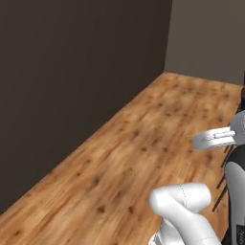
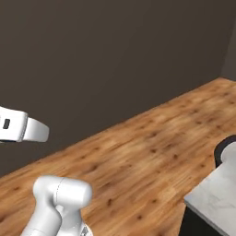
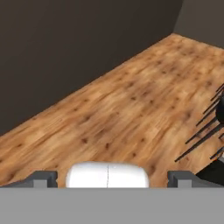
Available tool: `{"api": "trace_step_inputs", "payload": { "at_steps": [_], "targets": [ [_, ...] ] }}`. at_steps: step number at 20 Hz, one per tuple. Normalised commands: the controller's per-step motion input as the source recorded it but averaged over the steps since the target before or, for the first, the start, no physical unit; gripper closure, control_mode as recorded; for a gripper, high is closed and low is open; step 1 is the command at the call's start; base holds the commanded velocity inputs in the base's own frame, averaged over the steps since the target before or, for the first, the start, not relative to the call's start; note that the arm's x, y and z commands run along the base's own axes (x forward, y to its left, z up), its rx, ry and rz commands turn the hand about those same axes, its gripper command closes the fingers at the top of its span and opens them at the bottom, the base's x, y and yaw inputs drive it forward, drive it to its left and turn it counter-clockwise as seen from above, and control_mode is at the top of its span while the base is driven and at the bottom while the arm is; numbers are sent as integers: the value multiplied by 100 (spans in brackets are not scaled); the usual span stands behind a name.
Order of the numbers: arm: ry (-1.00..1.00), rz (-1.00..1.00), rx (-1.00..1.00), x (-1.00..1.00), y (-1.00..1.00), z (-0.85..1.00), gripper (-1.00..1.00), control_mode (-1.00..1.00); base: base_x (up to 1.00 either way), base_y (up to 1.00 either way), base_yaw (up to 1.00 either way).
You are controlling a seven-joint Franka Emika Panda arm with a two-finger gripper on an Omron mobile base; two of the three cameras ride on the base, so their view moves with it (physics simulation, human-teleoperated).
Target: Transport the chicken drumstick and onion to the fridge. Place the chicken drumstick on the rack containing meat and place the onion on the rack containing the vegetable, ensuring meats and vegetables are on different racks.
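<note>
Hand view shows our hand (image 3: 112, 177) spread wide and carrying nothing, aimed over the wooden floor (image 3: 131, 109) beside the dark wall (image 3: 65, 48). We seem in transit; black chair legs sit right of that wall.
</note>
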Motion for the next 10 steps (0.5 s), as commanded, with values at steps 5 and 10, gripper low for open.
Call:
{"api": "trace_step_inputs", "payload": {
  "at_steps": [5,10],
  "targets": [
    [0,0,0,0,0,0,-100,100,100,96,-51],
    [0,0,0,0,0,0,-100,100,100,89,-59]
  ]
}}
